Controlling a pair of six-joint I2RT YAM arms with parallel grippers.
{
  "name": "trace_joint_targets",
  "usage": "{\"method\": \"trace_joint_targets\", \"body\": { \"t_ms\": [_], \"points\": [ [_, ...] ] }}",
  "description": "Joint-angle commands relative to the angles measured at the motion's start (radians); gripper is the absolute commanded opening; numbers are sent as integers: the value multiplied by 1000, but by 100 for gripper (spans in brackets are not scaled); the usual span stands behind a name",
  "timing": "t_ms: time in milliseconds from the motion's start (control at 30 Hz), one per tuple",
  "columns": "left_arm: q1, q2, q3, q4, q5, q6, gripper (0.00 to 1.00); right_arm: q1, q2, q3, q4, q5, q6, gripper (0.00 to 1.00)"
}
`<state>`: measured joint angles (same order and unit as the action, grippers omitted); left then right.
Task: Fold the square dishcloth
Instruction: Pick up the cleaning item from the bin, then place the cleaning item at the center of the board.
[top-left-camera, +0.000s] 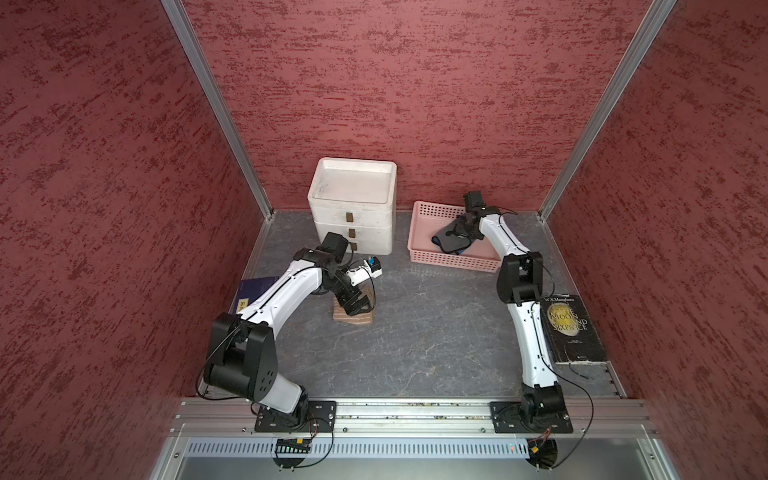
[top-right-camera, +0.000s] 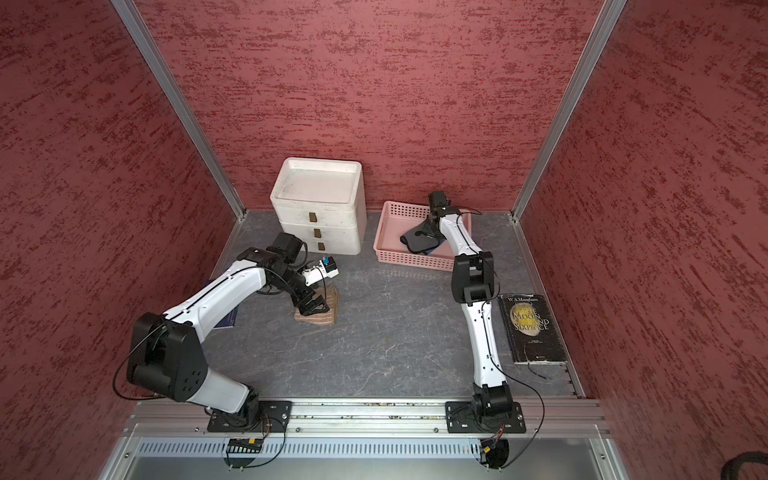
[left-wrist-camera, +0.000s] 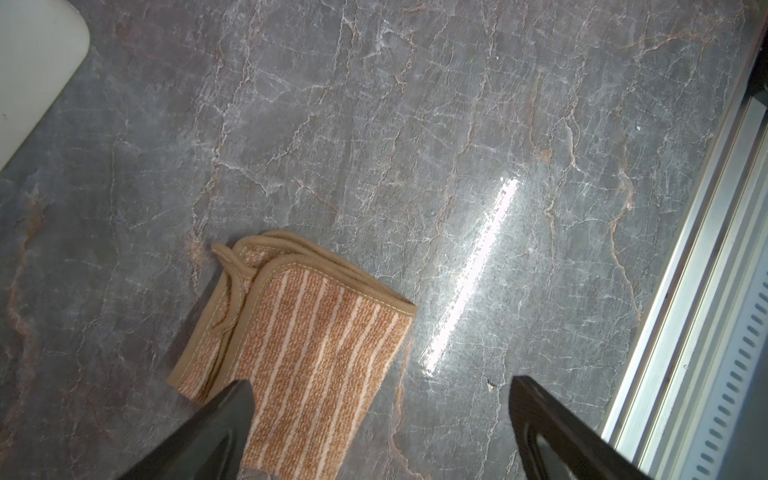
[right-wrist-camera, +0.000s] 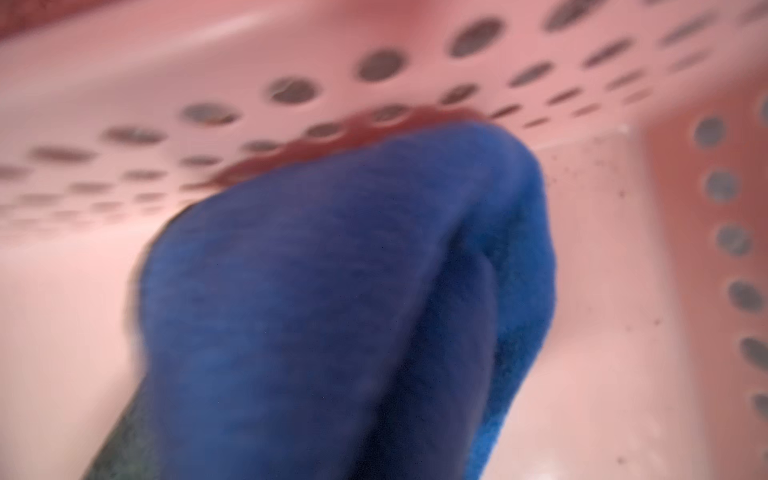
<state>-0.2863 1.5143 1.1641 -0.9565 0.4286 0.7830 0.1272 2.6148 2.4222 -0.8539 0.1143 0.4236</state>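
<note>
Left end effector (top-left-camera: 360, 305): jaws spread fully, holding nothing, poised just above the dishcloth (left-wrist-camera: 316, 353). I find the orange-striped dishcloth lying folded on the grey surface (top-left-camera: 436, 332), in front of the white drawer unit (top-left-camera: 353, 208). Right end effector (top-left-camera: 455, 232): down inside the pink basket (top-left-camera: 449, 259), closed on a blue cloth (right-wrist-camera: 332, 291). The wrist view there is blurred.

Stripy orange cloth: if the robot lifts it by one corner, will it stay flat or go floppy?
Probably floppy: the stripy orange cloth lies folded in soft layers with a curling hem. It looks thin, so likely light. Pushed, its layers may bunch or unfold rather than slide together.
</note>
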Motion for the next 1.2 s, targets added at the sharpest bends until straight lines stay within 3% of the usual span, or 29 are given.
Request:
{"method": "trace_joint_targets", "body": {
  "t_ms": [0, 400, 633, 767, 1033, 1167],
  "points": [
    [-2, -45, -17, 8, 18, 14, 100, 9, -189, -67, 72, -25, -25, 0],
    [-54, -133, -17, 100, 79, -57, 100, 126, -686, -444, 153, -132, -86, 0],
    [-115, -135, 47, 279, 97, -170, 100, 264, -985, -717, 210, -257, -67, 0],
    [-159, -143, 60, 349, 99, -164, 99, 338, -1105, -869, 230, -299, -42, 0],
    [-264, -193, 22, 241, 199, -66, 83, 464, -1257, -1090, 255, -361, 37, 0],
    [-236, -246, -12, 186, 277, -35, 70, 488, -1280, -1137, 254, -428, 35, 0]
  ]
}}
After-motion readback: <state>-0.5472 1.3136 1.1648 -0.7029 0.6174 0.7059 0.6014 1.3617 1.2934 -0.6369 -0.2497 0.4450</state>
